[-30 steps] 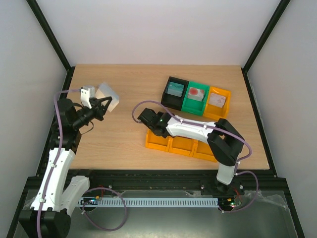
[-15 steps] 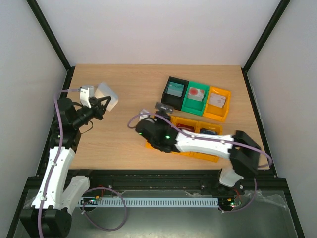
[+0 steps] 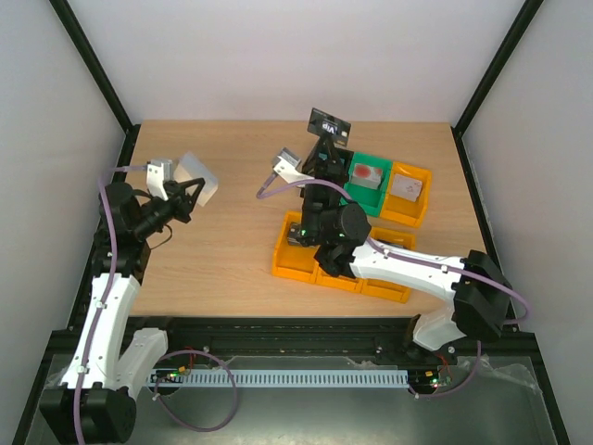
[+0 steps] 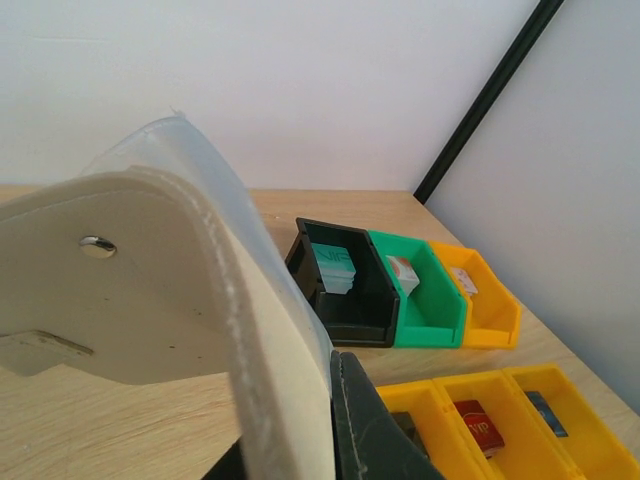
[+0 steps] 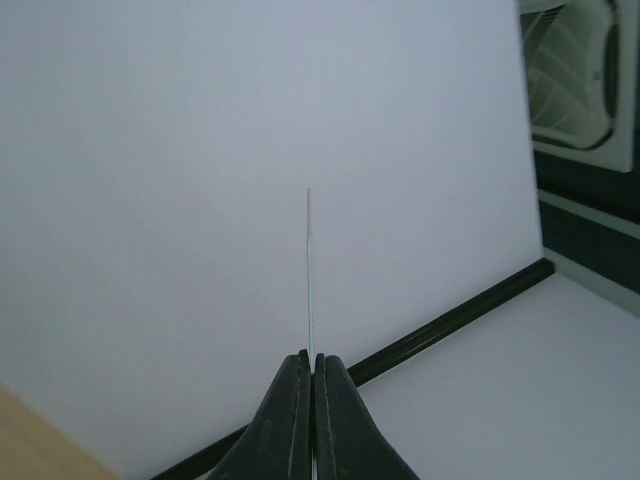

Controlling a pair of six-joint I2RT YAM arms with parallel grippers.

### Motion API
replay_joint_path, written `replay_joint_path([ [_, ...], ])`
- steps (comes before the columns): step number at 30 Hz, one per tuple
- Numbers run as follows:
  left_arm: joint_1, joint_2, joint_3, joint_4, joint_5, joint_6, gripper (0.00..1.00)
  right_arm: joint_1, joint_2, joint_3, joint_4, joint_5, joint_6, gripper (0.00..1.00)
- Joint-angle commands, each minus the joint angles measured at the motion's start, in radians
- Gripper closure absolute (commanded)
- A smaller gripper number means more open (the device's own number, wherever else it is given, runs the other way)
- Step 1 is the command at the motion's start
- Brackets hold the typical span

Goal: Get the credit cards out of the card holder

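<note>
My left gripper [image 3: 190, 193] is shut on the pale beige card holder [image 3: 200, 176] and holds it above the table's left side. In the left wrist view the holder [image 4: 130, 300] fills the left half, with its snap stud showing and one finger [image 4: 372, 425] pressed against its edge. My right gripper [image 3: 325, 141] is raised high over the bins and is shut on a dark credit card [image 3: 330, 122] with white lettering. The right wrist view shows that card edge-on [image 5: 309, 270] between the closed jaws. A red card [image 4: 478, 422] and a blue card [image 4: 545, 413] lie in the front yellow bins.
A black bin [image 4: 345, 290], a green bin [image 3: 371, 181] and a yellow bin [image 3: 409, 190] stand in a row at the back right, each with something in it. A row of yellow bins [image 3: 295, 264] sits in front, under the right arm.
My right arm has swung up from low by the front yellow bins to high above the back bins, with the dark card in its jaws. The left gripper has hardly moved.
</note>
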Motion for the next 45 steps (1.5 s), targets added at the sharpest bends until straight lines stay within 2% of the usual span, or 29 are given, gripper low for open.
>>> replay_joint_path([
  [1,0.012,-0.013,0.027,0.029,0.013,0.001,0.98,0.002,0.041,0.044,0.238,-0.091,-0.178,0.99],
  [5,0.019,-0.022,0.017,0.025,0.013,-0.004,0.98,0.002,0.037,0.020,0.162,-0.062,-0.135,0.98],
  [8,0.020,-0.024,0.007,0.029,0.013,-0.008,0.98,0.003,0.013,-0.035,-0.056,-0.005,-0.011,0.99],
  [10,0.021,-0.025,-0.003,0.035,0.012,-0.018,0.98,0.004,-0.016,-0.084,-0.297,0.013,0.140,0.99],
  [13,0.023,-0.031,-0.014,0.040,0.016,-0.033,0.98,0.014,-0.065,-0.135,-0.722,-0.028,0.468,0.99],
  [14,0.025,-0.032,-0.017,0.039,0.017,-0.035,0.98,0.017,-0.075,-0.108,-0.917,-0.067,0.672,0.99],
  [16,0.027,-0.037,-0.019,0.033,0.018,-0.032,0.98,0.016,-0.068,-0.042,-1.222,-0.211,0.943,0.98],
  [17,0.028,-0.037,-0.022,0.031,0.018,-0.032,0.98,0.016,-0.059,-0.017,-1.348,-0.269,1.031,0.99],
  [19,0.029,-0.038,-0.029,0.037,0.018,-0.036,0.98,0.016,-0.035,0.004,-1.461,-0.367,1.142,0.99],
  [23,0.031,-0.035,-0.039,0.053,0.021,-0.051,0.98,0.003,0.035,-0.001,-1.539,-0.477,1.234,0.99],
  [26,0.031,-0.037,-0.036,0.052,0.022,-0.050,0.98,-0.051,0.105,0.025,-1.600,-0.545,1.280,0.99],
  [34,0.039,-0.048,-0.047,0.048,0.018,-0.049,0.98,-0.084,0.196,0.058,-1.487,-0.525,1.273,0.99],
  [41,0.043,-0.050,-0.044,0.042,0.018,-0.041,0.98,-0.095,0.251,0.111,-1.538,-0.522,1.277,0.98],
  [45,0.045,-0.050,-0.050,0.041,0.018,-0.042,0.98,-0.095,0.245,0.088,-1.555,-0.473,1.263,0.98],
])
